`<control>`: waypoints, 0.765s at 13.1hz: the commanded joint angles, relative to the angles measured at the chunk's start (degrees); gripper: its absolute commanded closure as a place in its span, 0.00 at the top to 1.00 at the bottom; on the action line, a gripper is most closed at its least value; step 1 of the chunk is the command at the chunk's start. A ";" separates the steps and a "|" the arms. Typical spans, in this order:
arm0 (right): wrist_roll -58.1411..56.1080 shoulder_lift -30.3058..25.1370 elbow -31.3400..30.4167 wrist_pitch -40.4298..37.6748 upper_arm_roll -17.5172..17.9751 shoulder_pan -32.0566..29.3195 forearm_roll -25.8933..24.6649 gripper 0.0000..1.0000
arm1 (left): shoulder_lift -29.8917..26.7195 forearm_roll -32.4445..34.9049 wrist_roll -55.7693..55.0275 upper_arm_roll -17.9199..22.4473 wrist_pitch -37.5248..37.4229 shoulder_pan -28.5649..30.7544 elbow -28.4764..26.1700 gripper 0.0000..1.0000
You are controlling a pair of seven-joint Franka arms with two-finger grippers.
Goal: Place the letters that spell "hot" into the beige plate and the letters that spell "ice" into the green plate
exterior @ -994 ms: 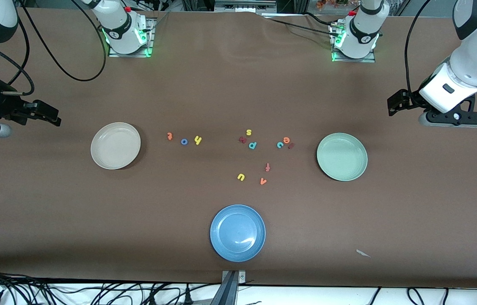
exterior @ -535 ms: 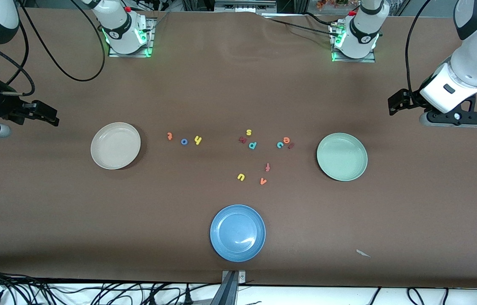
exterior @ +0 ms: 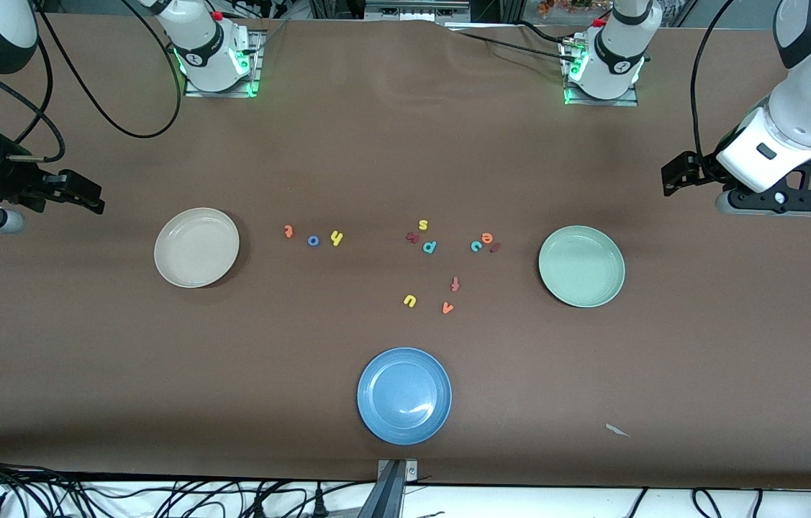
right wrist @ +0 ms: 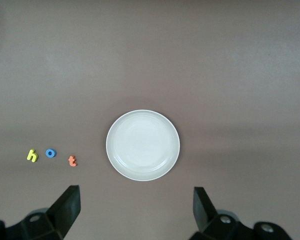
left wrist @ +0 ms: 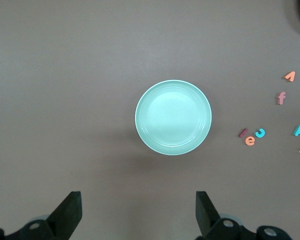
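1. Hovering at the upper right of the frame, the left pincer (exterior: 671, 180) has barely moved; fingers wide apart, holding nothing.
2. The right pincer (exterior: 88, 198), at the left edge, has barely shifted; also fully spread and empty.
3. Letters h (exterior: 336, 238), o (exterior: 313, 241), t (exterior: 288, 231) lie on the surface beside the beige plate (exterior: 196, 247).
4. Letters i (exterior: 495, 247), c (exterior: 476, 246), e (exterior: 487, 237) lie near the green plate (exterior: 581, 266).
5. Both plates are empty; judged: no pick begun.

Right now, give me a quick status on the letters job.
Left gripper open, right gripper open, both empty at table ends. Hot letters and ice letters on table. Beige plate, green plate empty.
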 commanded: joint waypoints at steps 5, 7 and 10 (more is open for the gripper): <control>3.42 -1.21 -1.85 0.60 0.72 0.00 -0.96 1.00 | -0.15 -0.46 1.04 -0.56 -1.02 -0.33 0.18 1.00; 4.75 -1.21 -1.76 0.69 1.60 0.00 -0.97 1.00 | 0.72 -0.73 0.87 -1.25 -0.85 -1.73 0.18 1.00; 4.93 -1.21 -1.76 0.60 1.61 0.00 -0.97 1.00 | 2.74 -2.03 0.87 -1.96 -0.84 -2.18 0.27 1.00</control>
